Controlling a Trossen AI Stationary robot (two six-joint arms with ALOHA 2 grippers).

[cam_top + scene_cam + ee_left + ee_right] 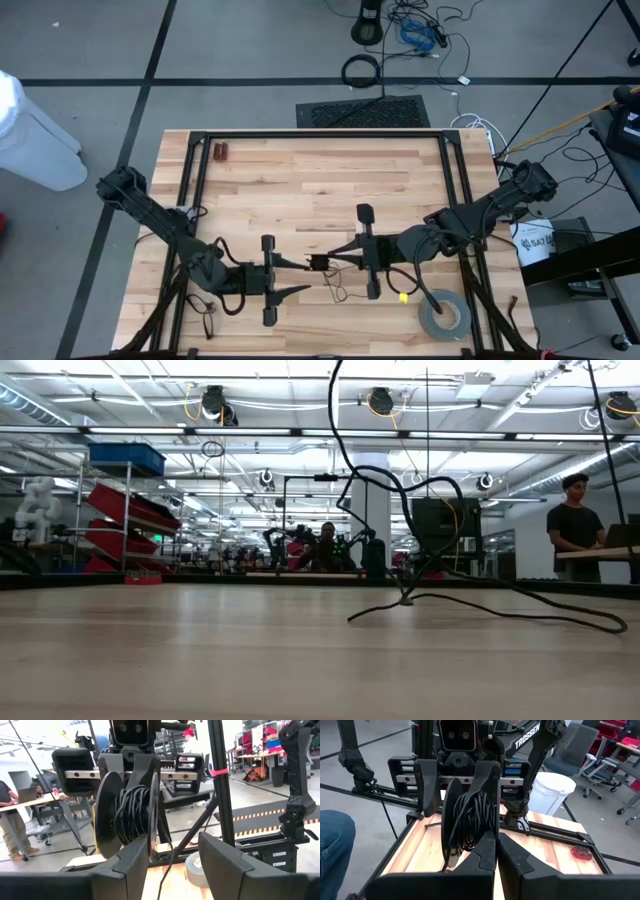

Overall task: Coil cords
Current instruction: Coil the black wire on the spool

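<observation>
The cord is a small bundle of thin black windings [318, 263] above the table's middle. It also shows in the left wrist view [132, 815] and the right wrist view [470, 820]. My right gripper [332, 261] comes from the table's right and is shut on the bundle. My left gripper [308, 277] faces it from the left, open, its fingertips just short of the bundle; I cannot tell whether it touches. A loose strand [400, 490] hangs down, and its end [480, 610] lies on the table. My right gripper pinches the wound bundle [131, 827] between its two fingers [107, 820], which lie roughly level and come from the table's right. The bundle stands on edge between the fingertips, lifted off the table. A slack tail [340, 292] drops from it onto the wood.
A grey tape roll [445, 318] lies near the front right, with a small yellow piece [403, 297] beside it. Red items [220, 152] sit at the far left corner. Black frame rails [300, 133] border the table. A thick black cable loop [361, 70] lies on the floor beyond.
</observation>
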